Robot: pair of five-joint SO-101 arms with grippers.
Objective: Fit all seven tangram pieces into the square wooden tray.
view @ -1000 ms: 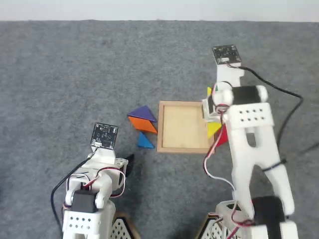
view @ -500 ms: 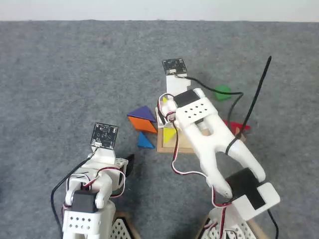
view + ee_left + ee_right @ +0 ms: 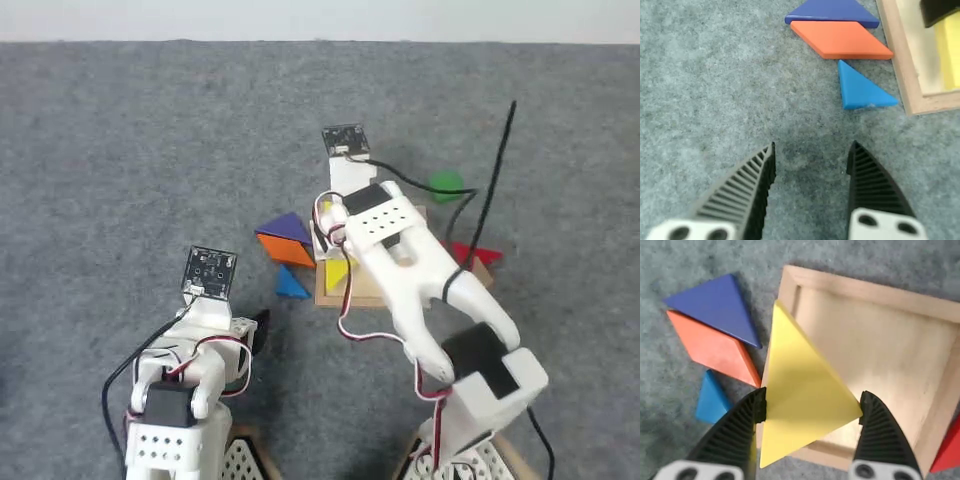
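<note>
the job looks barely begun to me. going across the high view from the left, three pieces lie loose on the grey mat (image 3: 120,150) just left of the tray: a dark blue triangle (image 3: 285,226), an orange parallelogram (image 3: 287,250) touching it from below, and a small blue triangle (image 3: 291,285) a little lower, near the tray's lower left corner. the square wooden tray (image 3: 880,355) sits about mid-frame, and what the right wrist view shows of its floor is bare wood, so i judge nothing is seated yet. on the right, partly under the arm, a red piece (image 3: 470,253) lies by the tray's right edge, and a green piece (image 3: 446,184) lies further up, apart from the tray. that makes six with the yellow one; the seventh i cannot pick out

the left gripper (image 3: 812,146) hangs low over bare mat in the lower left of the high view, its fingers spread wide with nothing between them and the small blue triangle a short way ahead. the right gripper (image 3: 812,402) is over the tray's left edge, clamped on two sides of the large yellow triangle (image 3: 800,390). that triangle is over the tray's floor, its lower corner inside the left rim, but it seems not dropped in yet; whether it touches the rim i cannot tell
</note>
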